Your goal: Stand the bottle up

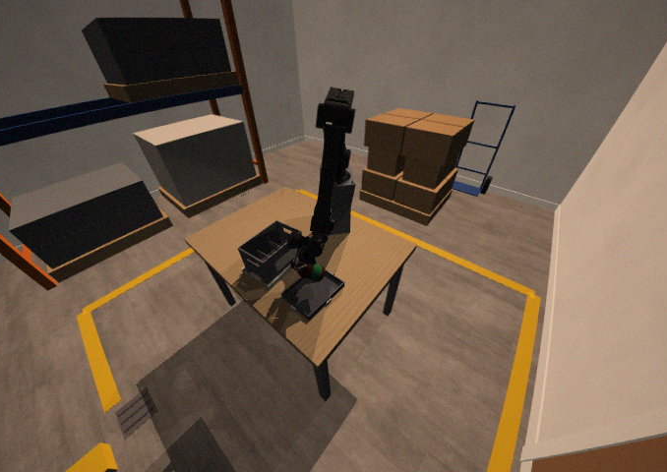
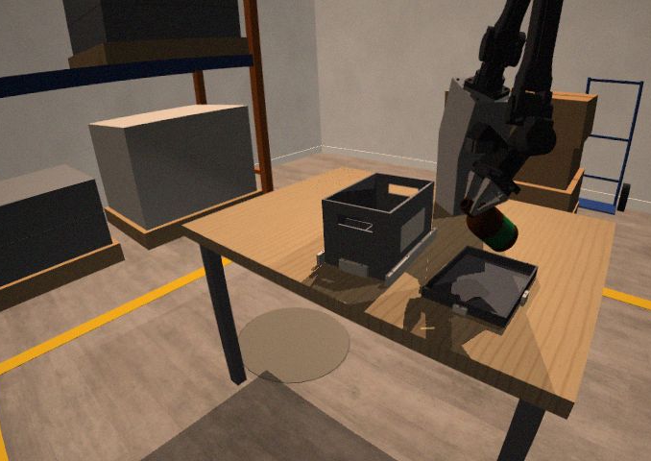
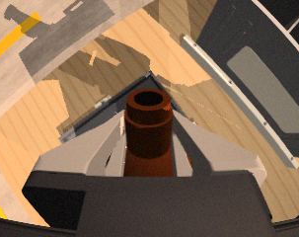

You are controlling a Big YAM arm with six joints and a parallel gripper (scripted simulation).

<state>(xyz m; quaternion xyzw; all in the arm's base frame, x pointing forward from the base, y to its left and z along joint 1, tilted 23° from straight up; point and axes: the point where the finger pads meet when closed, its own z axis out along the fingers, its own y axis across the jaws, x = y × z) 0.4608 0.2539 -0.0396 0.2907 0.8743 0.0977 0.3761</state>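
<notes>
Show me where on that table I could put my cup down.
The wood behind the crate looks free, as does the strip between the tray and the table's right edge. It's crowded between crate and tray, where the bottle hangs tilted nearby.

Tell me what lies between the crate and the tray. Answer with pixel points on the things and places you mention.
Only a bare, partly shadowed strip of table and the pale rail along the foot of the crate (image 2: 376, 225) (image 3: 238, 44); the exterior view shows it, short of the tray (image 2: 435, 298).

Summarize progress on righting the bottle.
Done: bottle is off the tray, neck between the fingers. In hand: gripper holds it tilted, base lower than mouth. Left: bring it upright, set its base on the tray, release.
</notes>
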